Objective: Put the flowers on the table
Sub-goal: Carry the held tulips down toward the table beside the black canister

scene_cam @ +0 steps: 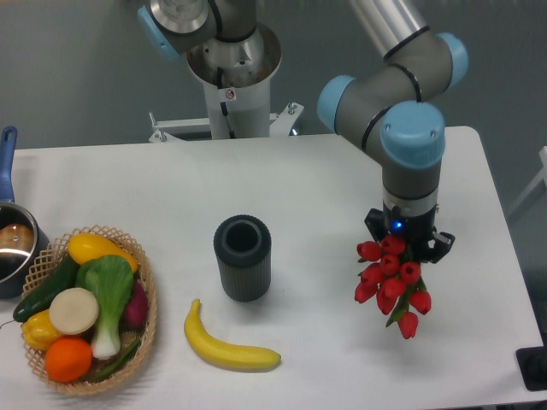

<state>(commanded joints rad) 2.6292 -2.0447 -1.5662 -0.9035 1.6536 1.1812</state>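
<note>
Fingers (407, 246) first: pointing straight down over the right part of the bench (342, 179), clamped on the flowers (389, 280). Only the two dark tips show, one on each side of the bunch, closed in on the stems, which sit hidden under the red heads.

Now left to right. At the far left edge, a pot (12, 242) with a blue handle, half cut off by the frame. Just beside it, touching or nearly so, a wicker basket (145, 329) packed full: a cucumber (44, 290) along its left side, a yellow pepper (96, 248) at the top, bok choy (108, 295) in the middle, a pale round slice (73, 310) on top of the heap, an orange (68, 359) at the bottom. There's something purple on the right side of it that I can't make out.

On toward the middle: a dark ribbed cup (243, 257), upright, mouth open. In front of it, near but apart, a banana (226, 348) lying flat.

Then right: the tulips hang below my wrist, red heads bunched and trailing down toward the front right, a bit of green leaf showing among them. Whether the lowest blooms touch the bench, I can't tell from this angle. They are well apart from the cup and banana.
</note>
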